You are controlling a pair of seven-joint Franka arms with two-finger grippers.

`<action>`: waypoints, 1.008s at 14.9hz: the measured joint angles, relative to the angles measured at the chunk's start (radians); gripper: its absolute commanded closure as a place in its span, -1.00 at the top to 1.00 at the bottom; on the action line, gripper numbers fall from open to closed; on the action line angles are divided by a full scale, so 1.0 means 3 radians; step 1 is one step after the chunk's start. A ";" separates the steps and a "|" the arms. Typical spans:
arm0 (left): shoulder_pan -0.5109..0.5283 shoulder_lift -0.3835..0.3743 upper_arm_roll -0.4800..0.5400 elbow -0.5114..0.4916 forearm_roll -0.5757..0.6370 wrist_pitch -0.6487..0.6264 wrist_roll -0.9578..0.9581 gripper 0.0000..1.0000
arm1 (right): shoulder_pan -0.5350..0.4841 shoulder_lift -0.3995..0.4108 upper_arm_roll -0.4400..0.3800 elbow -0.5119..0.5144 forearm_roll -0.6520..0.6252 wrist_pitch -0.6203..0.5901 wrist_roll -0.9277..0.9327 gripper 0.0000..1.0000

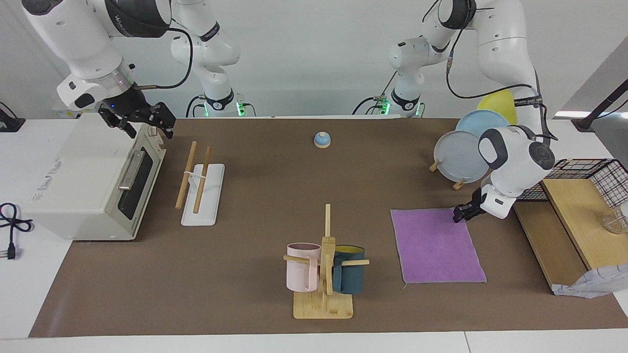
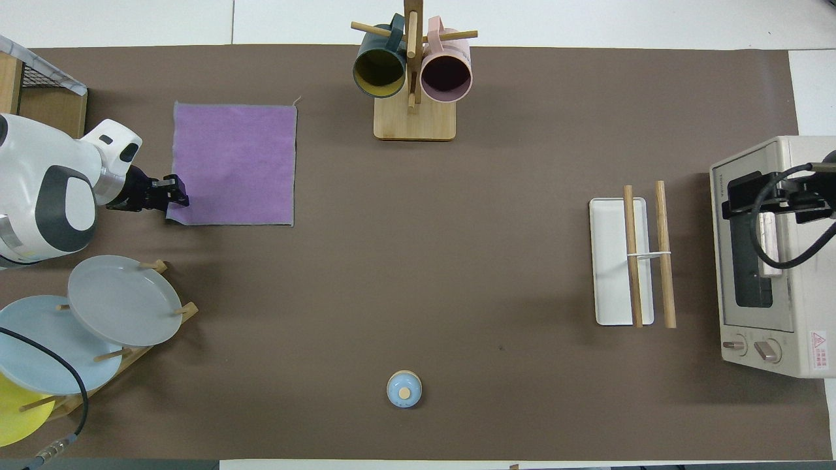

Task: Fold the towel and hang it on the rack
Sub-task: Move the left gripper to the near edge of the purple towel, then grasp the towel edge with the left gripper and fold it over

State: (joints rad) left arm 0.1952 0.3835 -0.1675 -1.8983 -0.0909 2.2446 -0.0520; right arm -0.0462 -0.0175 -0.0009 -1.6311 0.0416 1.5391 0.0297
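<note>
Purple towel [image 1: 435, 244] lies flat, unfolded, at the tabletop's left-arm end. Left end effector [image 1: 461, 214] is at its corner; grip indeterminate. Right end effector [image 1: 147, 120], wide, over oven [image 1: 93, 179]. Labels illegible.

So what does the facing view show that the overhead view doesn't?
Only the facing view: the right arm's base, the left arm's base, and the black power cord on the white table beside the white toaster oven.
Only the overhead view: the oven's red warning sticker.
Both: the flat purple towel, the left arm's jaws at its corner nearer the robots, the right arm's jaws over the oven, and the two-rod light-wood rack on its white base.
</note>
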 measured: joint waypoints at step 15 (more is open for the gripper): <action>-0.0108 -0.0001 -0.0008 0.0207 0.0317 -0.0181 0.0047 -1.00 | 0.0002 -0.0034 0.0009 -0.0256 0.0761 0.0269 0.0218 1.00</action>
State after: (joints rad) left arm 0.1629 0.3832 -0.1700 -1.8361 0.0042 2.1903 -0.0378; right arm -0.0455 -0.0278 0.0017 -1.7079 0.2700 1.6198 0.0951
